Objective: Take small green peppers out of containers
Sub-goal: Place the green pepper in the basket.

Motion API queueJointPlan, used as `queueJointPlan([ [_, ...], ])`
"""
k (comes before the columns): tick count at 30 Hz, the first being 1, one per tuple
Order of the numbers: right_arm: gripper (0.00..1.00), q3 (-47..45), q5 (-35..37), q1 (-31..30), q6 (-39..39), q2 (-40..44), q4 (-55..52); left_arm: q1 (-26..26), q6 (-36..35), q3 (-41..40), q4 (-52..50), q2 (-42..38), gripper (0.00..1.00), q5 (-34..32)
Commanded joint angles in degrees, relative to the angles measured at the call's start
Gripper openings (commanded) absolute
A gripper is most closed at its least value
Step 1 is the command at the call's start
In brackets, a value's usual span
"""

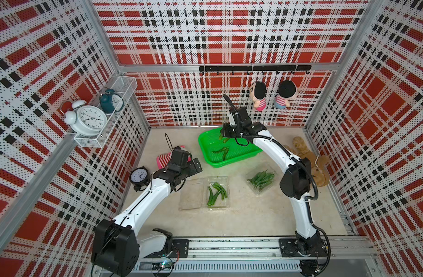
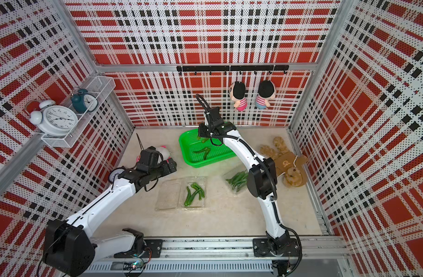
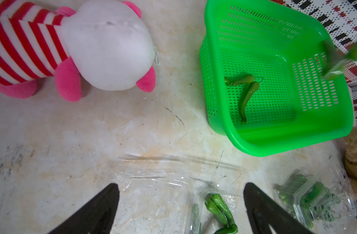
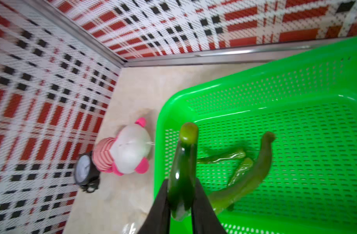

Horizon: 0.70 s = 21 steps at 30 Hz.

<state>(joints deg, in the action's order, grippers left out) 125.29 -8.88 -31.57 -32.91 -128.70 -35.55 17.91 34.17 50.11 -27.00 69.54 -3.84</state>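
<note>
Dark-green and glossy, the held pepper [image 4: 184, 160] sits lengthwise between the narrowly parted jaws of the right tool [image 4: 181, 182]. The tool holds it over the green mesh basket [image 1: 202, 150], presumably so that it falls inside once released. A second long pepper [image 4: 260, 166] hangs or leans just beside it; I cannot tell whether it is gripped too. Two peppers [image 1: 220, 151] lie on the basket's floor.

In front of the basket, the open clamshell [image 1: 220, 204] holds four or five peppers [image 1: 215, 195], its lid [image 1: 191, 194] folded flat for access. The shut clamshell [image 1: 257, 190] is also in front of the basket. It is packed too full to count.

The left tool [image 3: 180, 184] hangs empty with its jaws spread wide above that lid.
</note>
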Motion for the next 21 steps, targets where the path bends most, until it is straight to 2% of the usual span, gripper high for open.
queueJointPlan([
  [1,0.2,-1.66,1.01,0.4,0.73,-2.86,3.28,-0.42,-0.35,1.38,-0.68,-1.11,0.98,-0.12],
  [6,0.2,-3.81,1.6,1.03,-0.23,-7.25,3.27,-0.42,-0.2,0.5,-0.94,-1.94,0.98,-0.29],
  [8,0.22,-4.0,1.75,1.07,-0.36,-8.36,2.49,-0.42,-0.07,0.25,-0.94,-2.21,0.98,-0.21],
  [9,0.29,-4.03,2.05,1.07,-0.37,-8.73,1.87,-0.42,0.01,0.17,-0.94,-2.35,0.98,-0.19],
  [11,0.57,-3.12,2.74,1.07,-0.28,-9.16,-0.09,-0.42,0.23,-0.05,-0.94,-2.47,0.98,-0.21],
  [12,0.63,-1.68,3.42,1.07,0.21,-9.18,-2.04,-0.42,0.36,-0.12,-0.86,-2.54,0.98,-0.21],
  [17,0.67,2.2,6.16,1.0,0.83,-1.59,-8.33,-0.42,0.63,-0.19,-0.77,-3.1,0.98,-0.61],
  [21,0.68,0.82,4.17,0.61,0.83,7.55,-14.88,-0.42,1.02,0.42,-0.53,-3.1,0.98,-0.67],
])
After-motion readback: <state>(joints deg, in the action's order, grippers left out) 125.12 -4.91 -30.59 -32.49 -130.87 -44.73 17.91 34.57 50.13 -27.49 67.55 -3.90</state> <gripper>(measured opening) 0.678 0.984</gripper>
